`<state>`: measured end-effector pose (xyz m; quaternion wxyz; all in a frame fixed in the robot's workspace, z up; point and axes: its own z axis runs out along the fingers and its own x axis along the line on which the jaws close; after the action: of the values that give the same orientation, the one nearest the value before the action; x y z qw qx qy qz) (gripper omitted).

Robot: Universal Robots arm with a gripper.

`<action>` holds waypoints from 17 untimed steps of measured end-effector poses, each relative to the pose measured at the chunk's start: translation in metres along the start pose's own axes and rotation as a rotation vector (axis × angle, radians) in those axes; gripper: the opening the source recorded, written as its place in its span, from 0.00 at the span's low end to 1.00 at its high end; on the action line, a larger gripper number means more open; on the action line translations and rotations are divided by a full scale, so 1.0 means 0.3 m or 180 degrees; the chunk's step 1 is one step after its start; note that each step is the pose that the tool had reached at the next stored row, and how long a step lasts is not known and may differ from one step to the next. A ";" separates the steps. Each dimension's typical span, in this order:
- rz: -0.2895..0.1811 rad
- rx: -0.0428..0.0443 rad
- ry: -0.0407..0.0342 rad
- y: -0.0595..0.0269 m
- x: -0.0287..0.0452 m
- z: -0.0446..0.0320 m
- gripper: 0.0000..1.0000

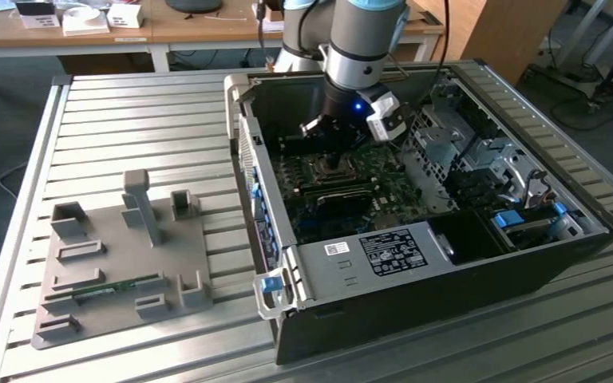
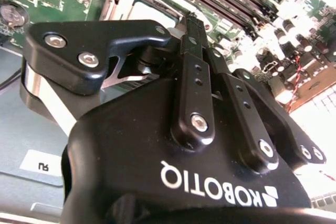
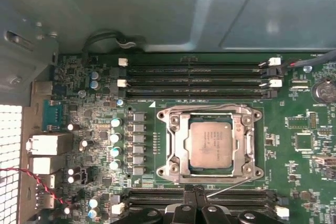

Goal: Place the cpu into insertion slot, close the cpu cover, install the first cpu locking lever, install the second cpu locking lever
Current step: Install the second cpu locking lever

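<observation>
Silvery cpu (image 3: 211,144) sits in the socket under the lowered cpu cover (image 3: 178,148). Your gripper (image 3: 195,195), fingers pinched together, hangs at the cover's edge, seemingly for a lever.

A green motherboard (image 3: 220,150) fills most of the frame below a grey metal case wall (image 3: 157,9). Near the centre, the cpu (image 3: 211,144) lies flat in its socket with the cpu cover (image 3: 210,145) closed around it. The black tool (image 3: 195,203) pokes in at the bottom edge, its fingertips pressed together just below the socket.
</observation>
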<state>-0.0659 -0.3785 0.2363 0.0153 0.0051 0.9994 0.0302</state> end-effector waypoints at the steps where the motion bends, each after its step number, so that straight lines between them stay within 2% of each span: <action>1: 0.0000 0.0000 0.0000 0.000 0.003 0.001 0.11; 17: 0.0000 0.0000 -0.0001 -0.002 0.019 0.010 0.11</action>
<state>-0.0715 -0.3789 0.2333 0.0155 0.0051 0.9994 0.0301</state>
